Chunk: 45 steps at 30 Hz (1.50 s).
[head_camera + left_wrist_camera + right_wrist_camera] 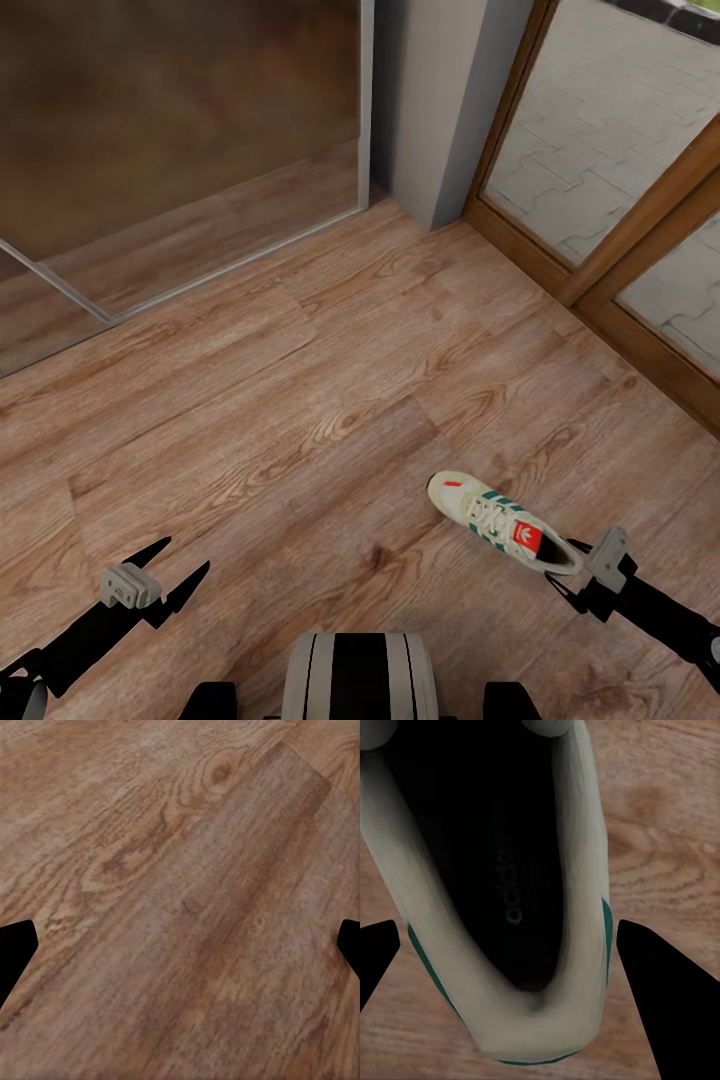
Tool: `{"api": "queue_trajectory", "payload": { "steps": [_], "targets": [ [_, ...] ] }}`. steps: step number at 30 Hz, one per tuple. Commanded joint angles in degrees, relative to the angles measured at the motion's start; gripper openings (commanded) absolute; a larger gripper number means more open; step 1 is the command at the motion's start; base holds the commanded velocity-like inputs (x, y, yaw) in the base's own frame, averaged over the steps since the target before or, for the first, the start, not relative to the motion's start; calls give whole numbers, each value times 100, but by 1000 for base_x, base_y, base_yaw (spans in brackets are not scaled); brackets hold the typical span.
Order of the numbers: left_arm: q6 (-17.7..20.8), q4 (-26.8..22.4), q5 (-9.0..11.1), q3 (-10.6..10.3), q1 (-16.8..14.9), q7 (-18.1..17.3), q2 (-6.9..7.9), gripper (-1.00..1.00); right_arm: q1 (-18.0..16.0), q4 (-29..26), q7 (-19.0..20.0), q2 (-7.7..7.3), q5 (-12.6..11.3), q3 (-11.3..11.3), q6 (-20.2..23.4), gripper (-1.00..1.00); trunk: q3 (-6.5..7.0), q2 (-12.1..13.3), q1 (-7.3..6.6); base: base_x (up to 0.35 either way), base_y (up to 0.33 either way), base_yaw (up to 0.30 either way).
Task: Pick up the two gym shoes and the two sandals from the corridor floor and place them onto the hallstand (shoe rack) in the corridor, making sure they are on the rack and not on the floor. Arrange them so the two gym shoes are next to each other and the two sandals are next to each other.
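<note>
A: Report the jaws, left first.

B: Left jaws [170, 580] are spread over bare floor [300, 400], nothing between them. Right jaws [506, 967] are closed, one finger on each side of the heel of the sneaker [495, 907], gripping its walls.

A: Where is the sneaker?

B: Held up off the floor, opening up, heel between the right jaws [562, 570], toe pointing away.

A: Risks?

B: Gripping the soft heel collar may fold it, so the sneaker [500, 520] could tilt or slip out when moved.

A: Count?

B: One sneaker. No sandals or rack appear here.
</note>
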Motion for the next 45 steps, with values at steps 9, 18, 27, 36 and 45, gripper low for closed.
{"api": "queue_trajectory", "payload": {
  "steps": [9, 18, 27, 36, 45],
  "targets": [
    [-5, 0, 0, 0, 0, 1, 0, 100, 2, -12, 20, 27, -1, -3, 24, -100, 0, 0, 0, 0, 0, 0],
    [-6, 0, 0, 0, 0, 2, -2, 100, 2, -14, 23, 71, 5, -4, 29, -100, 0, 0, 0, 0, 0, 0],
    [-7, 0, -1, 0, 0, 0, -2, 100, 3, -14, 25, 91, 7, -4, 30, -100, 0, 0, 0, 0, 0, 0],
    [-7, 0, 20, 6, 0, 0, -1, 100, 3, -15, 25, 96, 4, -4, 31, -100, 0, 0, 0, 0, 0, 0],
    [-8, 5, 44, 8, 0, -5, -5, 100, 3, -17, 24, 97, 5, -4, 31, -100, 0, 0, 0, 0, 0, 0]
  ]
}}
